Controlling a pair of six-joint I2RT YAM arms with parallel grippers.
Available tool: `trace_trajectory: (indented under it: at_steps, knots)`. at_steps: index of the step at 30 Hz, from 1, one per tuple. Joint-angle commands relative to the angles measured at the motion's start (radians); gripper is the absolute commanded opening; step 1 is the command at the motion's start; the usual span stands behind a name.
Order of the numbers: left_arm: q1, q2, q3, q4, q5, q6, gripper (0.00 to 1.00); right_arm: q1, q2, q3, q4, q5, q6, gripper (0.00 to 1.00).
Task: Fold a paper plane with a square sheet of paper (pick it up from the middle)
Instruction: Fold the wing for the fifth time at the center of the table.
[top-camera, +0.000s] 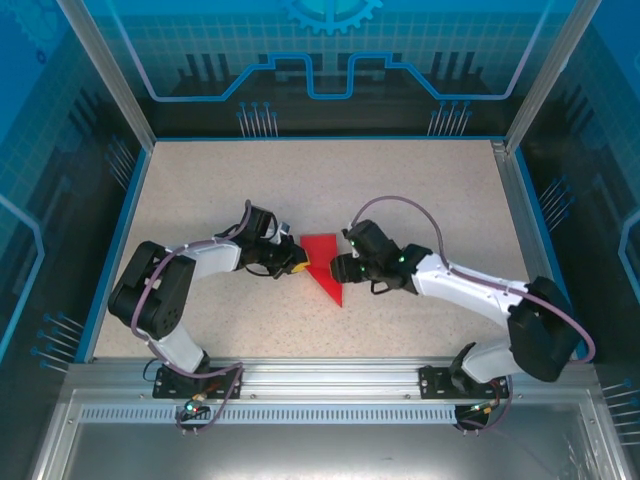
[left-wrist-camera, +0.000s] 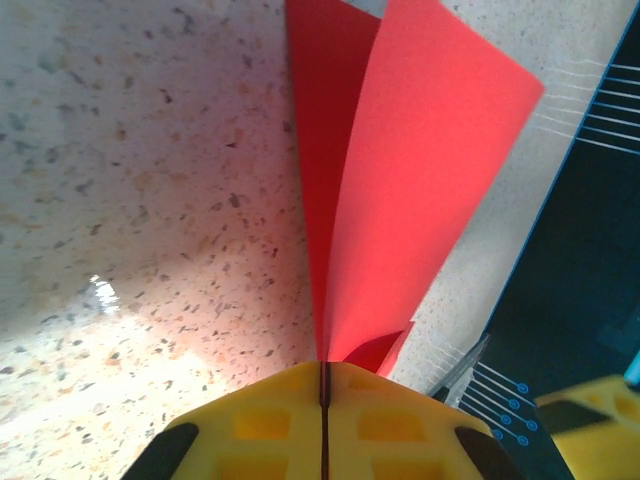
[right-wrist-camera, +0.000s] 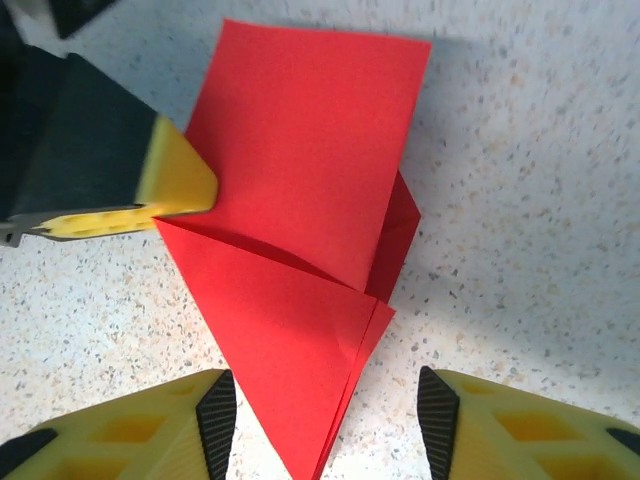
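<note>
The speckled table (top-camera: 430, 200) takes up most of what I see from above, with both arms reaching in towards its middle. The left arm (top-camera: 190, 265) bends in from its side and the right arm (top-camera: 470, 285) from the other, so the two hands nearly meet.

The left gripper (left-wrist-camera: 324, 372) has its yellow fingers pressed together with no gap between them, and the red paper sheet (left-wrist-camera: 420, 180) comes straight out of that seam, so it is clamped on the paper's edge. From the left wrist, one flap lifts away from the fingertips and fans outward, with a darker red layer just beside it and lower.

The right gripper (right-wrist-camera: 328, 410) is part open and grips nothing. Its two black-padded fingers (right-wrist-camera: 215, 415) stand on either side of the paper's pointed end, and I cannot tell whether they touch it.

The paper is held up in the left gripper between the two hands, partly folded. Seen from the right wrist, a broad rectangular flap sits far from the fingers, a diagonal crease runs from the left gripper's tip across the sheet, and a narrow layered triangle tapers to a sharp tip between the open fingers.
</note>
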Motion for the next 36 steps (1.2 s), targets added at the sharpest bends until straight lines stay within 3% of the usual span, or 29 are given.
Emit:
trace_trajectory:
  at_steps: [1, 4, 9, 14, 21, 36]
  knots:
    - [-0.005, -0.037, -0.008, -0.038, -0.025, -0.014, 0.08, 0.051, -0.040, -0.066, 0.091, 0.223, -0.050, 0.54]
    - [-0.005, -0.036, -0.003, -0.042, -0.024, -0.015, 0.08, 0.048, -0.018, -0.038, 0.010, 0.178, -0.064, 0.54]
    - [-0.005, -0.035, 0.013, -0.059, -0.023, -0.017, 0.09, 0.141, 0.043, -0.008, 0.029, 0.130, -0.202, 0.56]
    - [-0.005, -0.030, 0.018, -0.067, -0.023, -0.017, 0.09, 0.261, 0.183, 0.104, -0.036, 0.292, -0.234, 0.56]
    - [-0.005, -0.031, 0.019, -0.069, -0.021, -0.022, 0.09, 0.330, 0.343, 0.208, -0.125, 0.469, -0.158, 0.46]
    - [-0.005, -0.022, 0.034, -0.087, -0.018, -0.015, 0.09, 0.370, 0.488, 0.308, -0.222, 0.543, -0.074, 0.25]
